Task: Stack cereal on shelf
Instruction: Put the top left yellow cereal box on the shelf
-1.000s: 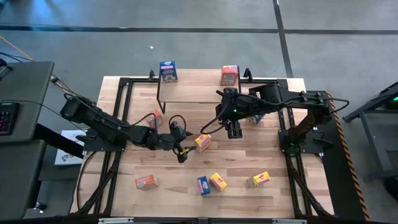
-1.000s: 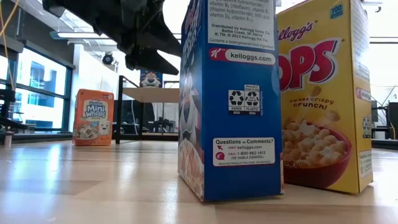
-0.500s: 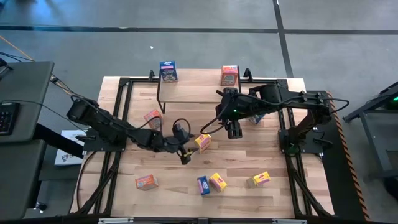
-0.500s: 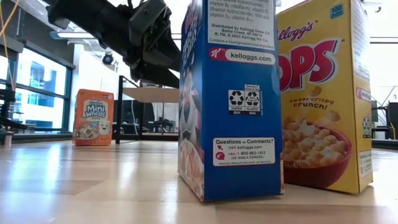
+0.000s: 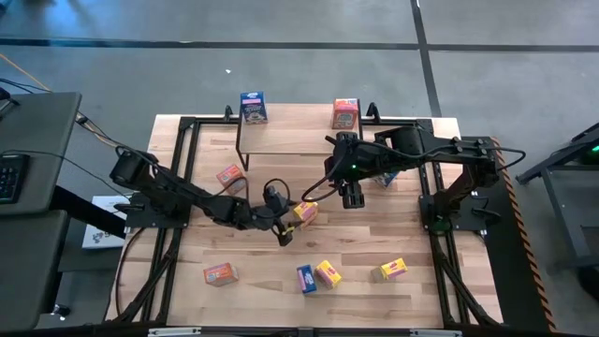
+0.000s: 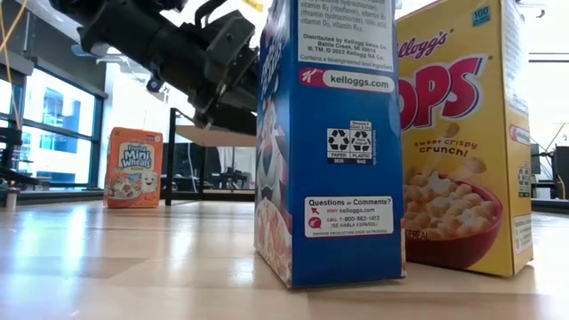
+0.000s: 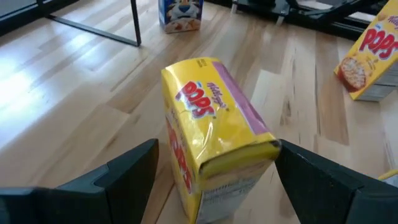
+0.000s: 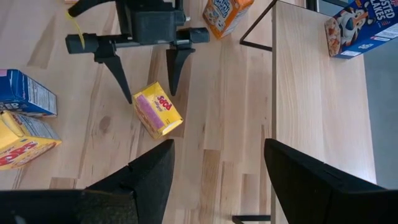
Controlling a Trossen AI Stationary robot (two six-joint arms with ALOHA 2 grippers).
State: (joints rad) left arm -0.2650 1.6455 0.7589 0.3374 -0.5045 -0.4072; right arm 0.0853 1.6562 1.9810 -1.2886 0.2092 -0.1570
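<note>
While the yellow box [image 7: 211,140] stood upright on the table [image 5: 374,234] near the shelf [image 5: 290,139], the left gripper [image 5: 285,227] stood open around it, and the right gripper [image 5: 353,199] waited open above; a crooked squeeze could make it slip

Cereal boxes [image 5: 315,274] on wooden table [image 5: 374,234]

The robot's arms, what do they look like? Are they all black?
Mostly, yes. Both arms are dark and made of jointed tube-like pieces, with thin black cables looping beside them. The left tool has two flat, pointed black fingers and a small yellow tag at its side. The right tool is blocky, with a tiny green light on the arm behind it.
</note>
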